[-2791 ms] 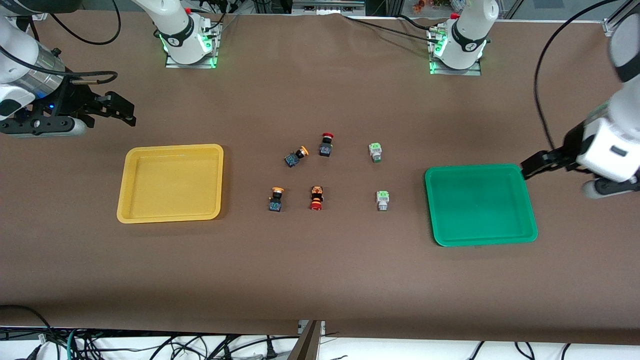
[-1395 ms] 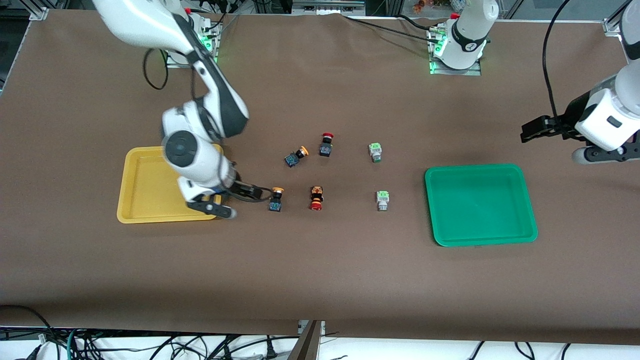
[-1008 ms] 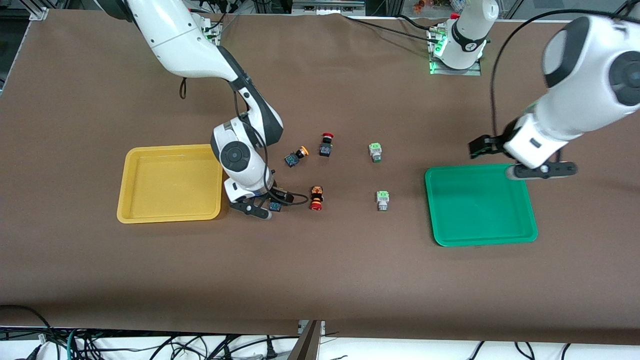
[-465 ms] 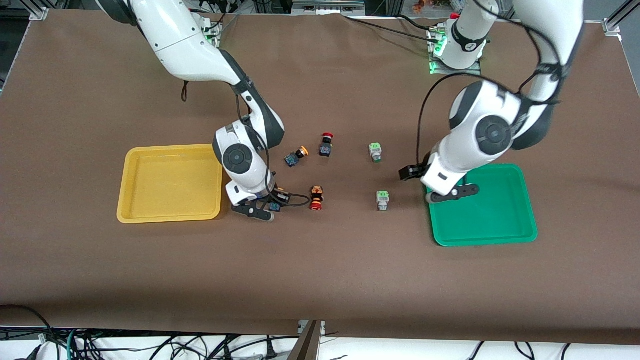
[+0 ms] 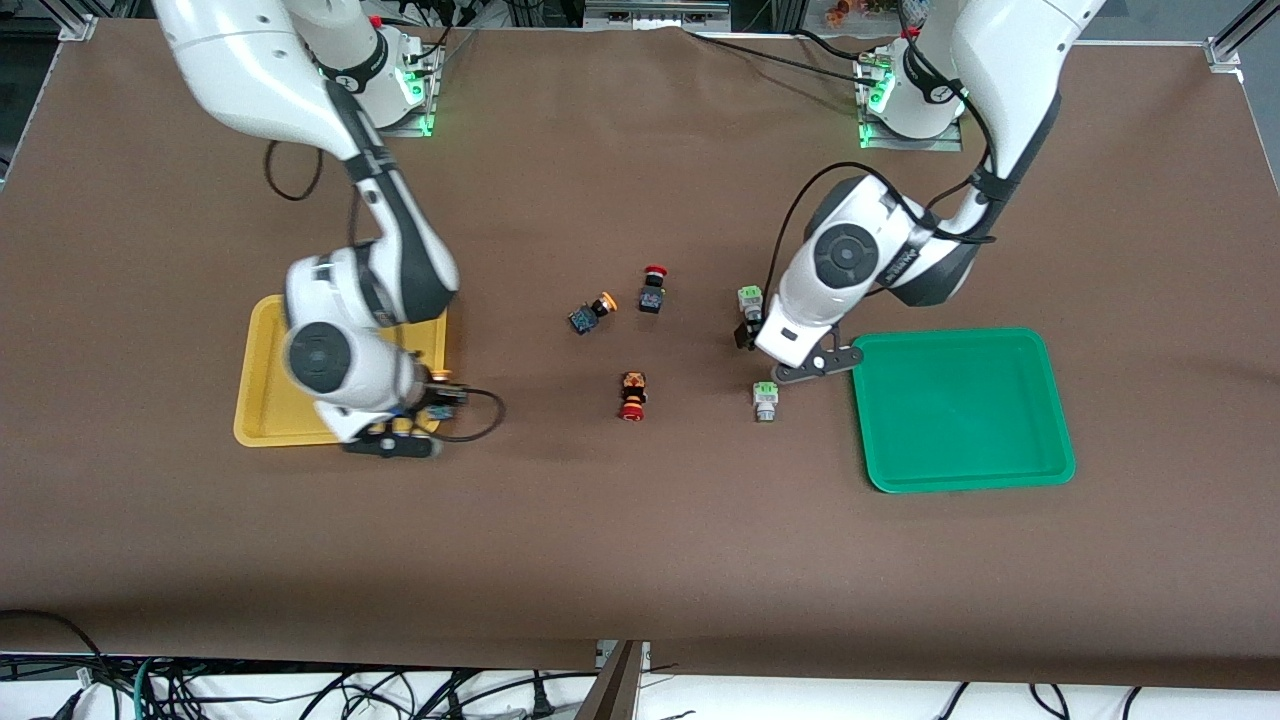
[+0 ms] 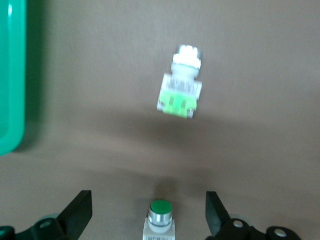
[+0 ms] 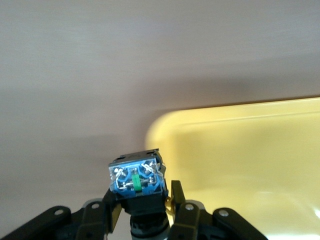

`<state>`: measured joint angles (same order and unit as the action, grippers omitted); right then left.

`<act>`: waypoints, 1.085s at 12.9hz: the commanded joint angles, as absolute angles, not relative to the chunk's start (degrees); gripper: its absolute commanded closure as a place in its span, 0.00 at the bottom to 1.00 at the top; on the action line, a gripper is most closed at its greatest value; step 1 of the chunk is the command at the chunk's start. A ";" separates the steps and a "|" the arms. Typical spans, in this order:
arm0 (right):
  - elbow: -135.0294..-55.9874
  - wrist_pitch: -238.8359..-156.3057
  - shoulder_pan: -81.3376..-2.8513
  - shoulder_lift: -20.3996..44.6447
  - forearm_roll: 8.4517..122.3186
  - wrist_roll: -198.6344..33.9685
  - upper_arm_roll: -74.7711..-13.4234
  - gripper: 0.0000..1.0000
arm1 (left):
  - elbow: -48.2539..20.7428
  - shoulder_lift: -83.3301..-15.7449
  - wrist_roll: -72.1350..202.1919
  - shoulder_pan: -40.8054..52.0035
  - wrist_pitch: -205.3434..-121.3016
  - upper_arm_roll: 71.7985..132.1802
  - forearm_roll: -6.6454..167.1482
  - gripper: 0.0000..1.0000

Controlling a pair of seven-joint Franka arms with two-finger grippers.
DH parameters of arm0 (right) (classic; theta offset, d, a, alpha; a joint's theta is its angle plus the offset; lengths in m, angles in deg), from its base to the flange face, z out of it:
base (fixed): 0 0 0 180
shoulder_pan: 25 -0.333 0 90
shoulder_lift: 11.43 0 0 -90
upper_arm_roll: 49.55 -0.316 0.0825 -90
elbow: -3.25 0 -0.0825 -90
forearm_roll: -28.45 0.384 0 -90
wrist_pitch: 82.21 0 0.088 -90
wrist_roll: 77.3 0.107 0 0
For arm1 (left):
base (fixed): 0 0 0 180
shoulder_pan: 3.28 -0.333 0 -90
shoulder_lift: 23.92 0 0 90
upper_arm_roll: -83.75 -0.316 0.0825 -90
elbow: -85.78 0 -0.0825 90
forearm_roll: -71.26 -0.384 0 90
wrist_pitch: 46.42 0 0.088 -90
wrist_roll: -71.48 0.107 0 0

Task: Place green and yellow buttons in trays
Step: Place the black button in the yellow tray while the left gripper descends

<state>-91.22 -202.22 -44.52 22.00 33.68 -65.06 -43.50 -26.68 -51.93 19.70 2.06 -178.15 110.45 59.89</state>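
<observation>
Yellow-capped button [image 7: 137, 180] number one is pinched in your right gripper [image 5: 432, 398], up in the air right over the corner of the yellow tray [image 5: 270, 420] closest to the middle of the table. From the right wrist view you get its blue terminal block face-on, fingers [image 7: 187, 212] clamped on both sides of the dark body.

Your left gripper [image 6: 150, 220] is low over the table with its fingers [image 6: 77, 212] spread wide, one green button [image 6: 160, 216] lying on its side on the table between them. The other green button [image 5: 765, 399] lies on its side just beside the green tray [image 5: 1050, 400], nearer the front camera.

The second yellow-capped button [image 5: 592, 313] is lying tilted mid-table, with a red-capped button [image 5: 652, 289] close beside it and another red-capped one [image 5: 632, 395] nearer the camera. You've got plenty of bare brown table [image 5: 640, 540] between the two trays and along the front edge.
</observation>
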 commanded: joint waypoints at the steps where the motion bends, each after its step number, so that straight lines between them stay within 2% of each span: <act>1: -104.99 -208.04 -44.77 15.21 33.99 -76.81 -37.97 0.92 | -32.23 -51.43 16.47 1.73 -182.28 111.52 57.73 0.00; 2: -108.34 -211.21 -44.77 14.94 34.16 -80.43 -35.77 0.85 | -34.26 -51.34 15.15 1.73 -184.74 112.22 57.72 0.00; 4: -113.62 -216.84 -44.07 14.94 34.43 -82.92 -34.26 0.60 | -35.86 -51.51 13.04 1.73 -186.34 112.40 57.64 0.03; 5: -114.34 -217.12 -43.72 14.59 34.51 -82.84 -34.25 0.27 | -36.03 -51.51 12.86 1.73 -186.43 112.49 57.64 0.11; 6: -114.09 -216.34 -43.54 13.98 34.52 -82.23 -34.25 0.14 | -36.04 -51.69 11.90 1.82 -186.35 113.27 57.64 0.25; 7: -113.30 -213.72 -43.54 12.84 34.86 -80.48 -34.25 0.08 | -36.04 -51.86 10.32 1.82 -186.43 113.72 57.64 0.52; 8: -111.38 -209.87 -43.72 12.39 37.13 -77.07 -34.78 0.07 | -35.95 -51.95 9.70 1.82 -186.35 113.98 57.64 0.71; 9: -108.75 -205.57 -44.41 12.30 39.59 -73.47 -35.13 0.07 | -35.95 -52.21 9.69 1.82 -186.43 113.99 57.64 0.82; 10: -106.46 -202.39 -45.20 12.47 41.70 -69.34 -36.26 0.07 | -35.95 -52.74 9.52 1.91 -186.43 113.90 57.55 0.87; 12: -104.34 -201.13 -47.57 12.74 42.51 -57.24 -39.25 0.07 | -35.95 -53.62 9.52 2.09 -187.13 113.90 57.55 1.00; 14: -104.15 -202.35 -50.64 13.27 44.96 -44.67 -42.67 0.07 | -35.86 -53.62 9.52 2.09 -187.31 113.90 57.55 1.00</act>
